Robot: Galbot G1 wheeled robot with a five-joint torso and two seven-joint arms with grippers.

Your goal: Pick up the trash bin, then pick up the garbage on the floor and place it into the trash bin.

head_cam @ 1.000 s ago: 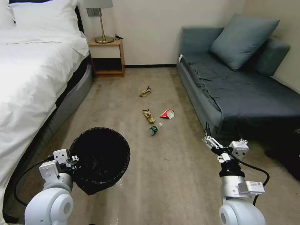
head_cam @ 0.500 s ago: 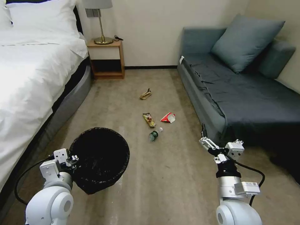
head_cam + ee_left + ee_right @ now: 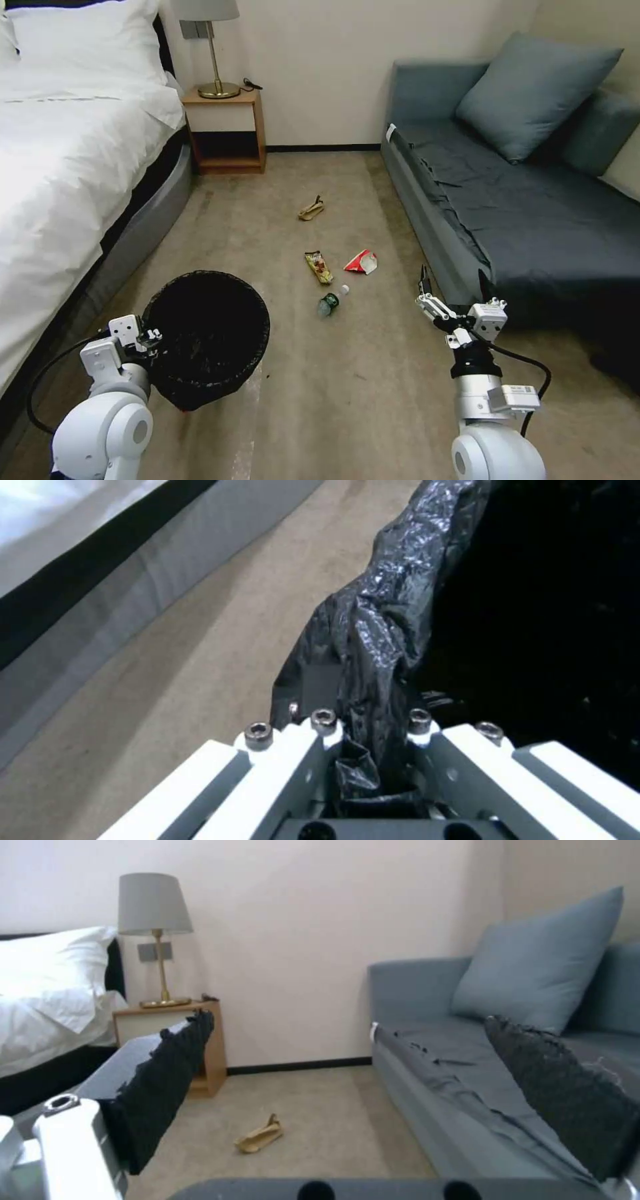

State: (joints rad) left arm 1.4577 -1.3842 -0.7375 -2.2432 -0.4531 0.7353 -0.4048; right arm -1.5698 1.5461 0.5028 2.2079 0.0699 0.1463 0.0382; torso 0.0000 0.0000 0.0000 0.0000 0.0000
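The trash bin (image 3: 207, 327), round and black with a glossy liner, hangs just off the carpet at the lower left. My left gripper (image 3: 151, 337) is shut on its near rim; the left wrist view shows the crumpled liner (image 3: 383, 625) pinched in that gripper (image 3: 373, 730). Ahead on the floor lies the garbage: a clear bottle (image 3: 331, 301), a yellow-brown wrapper (image 3: 319, 266), a red-and-white wrapper (image 3: 361, 262) and, farther off, a tan scrap (image 3: 311, 209) (image 3: 260, 1136). My right gripper (image 3: 452, 285) (image 3: 350, 1022) is open and holds nothing, raised to the right of the bottle beside the sofa.
A white bed (image 3: 60, 167) runs along the left. A grey-blue sofa (image 3: 533, 200) with a cushion stands on the right. A wooden nightstand (image 3: 223, 130) with a lamp is against the far wall. A strip of carpet runs between bed and sofa.
The whole view has shifted, so the camera moved: the litter now lies lower and nearer in the picture. The bin stays in my left gripper. The right gripper stays open.
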